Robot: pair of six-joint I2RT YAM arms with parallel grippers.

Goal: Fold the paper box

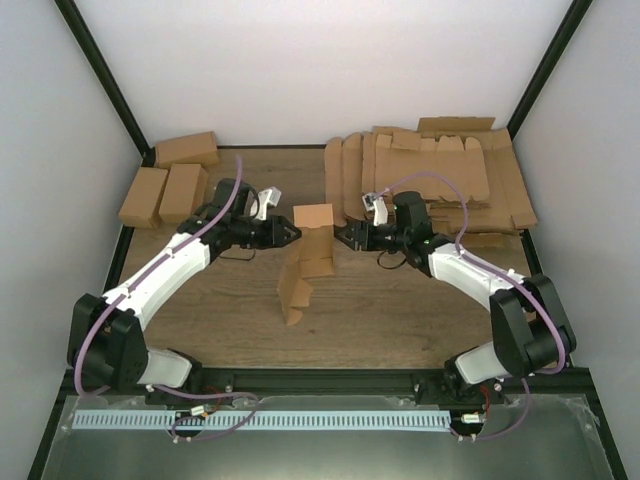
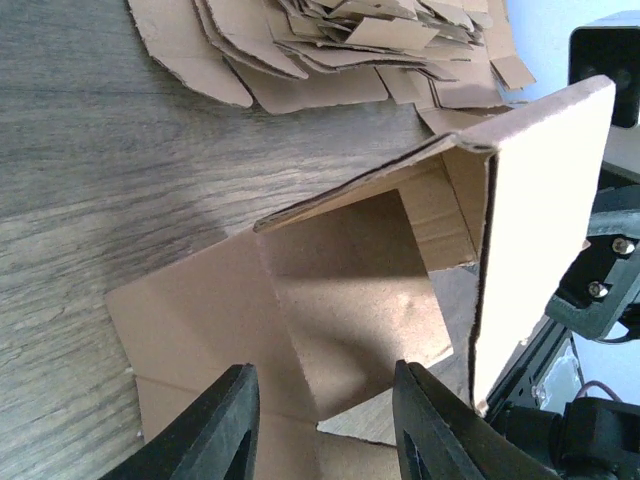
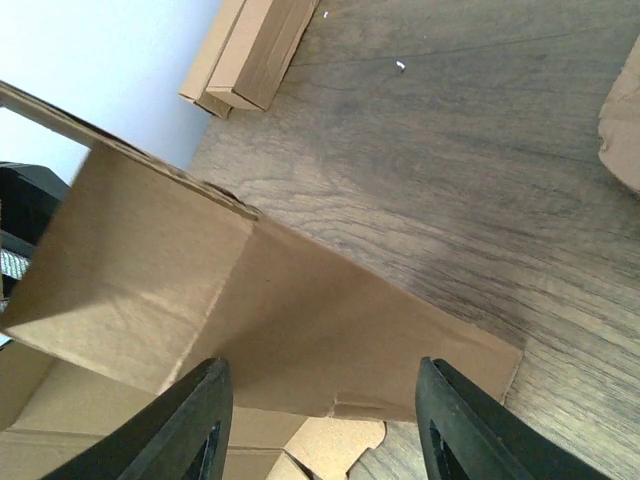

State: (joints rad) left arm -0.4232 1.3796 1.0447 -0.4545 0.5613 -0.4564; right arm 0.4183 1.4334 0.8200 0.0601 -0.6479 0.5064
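You have the half-folded paper box (image 1: 305, 262) standing mid-tabletop (image 1: 400, 310), with the left end effector (image 1: 290, 235) just left of it and the right end effector (image 1: 343, 236) just right, both spread, folded cartons (image 1: 165, 190) behind-left of it and flat blanks (image 1: 440, 175) behind-right.

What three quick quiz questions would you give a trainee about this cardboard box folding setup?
1. True or false: the half-folded brown cardboard box stands between the left gripper and the right gripper.
2. Where does the stack of flat brown cardboard blanks lie on the wooden table? A: far right. B: far left. C: near edge, by the arm bases.
3. How many finished small brown cartons sit at the far left?

Key: 1 true; 2 A; 3 three.
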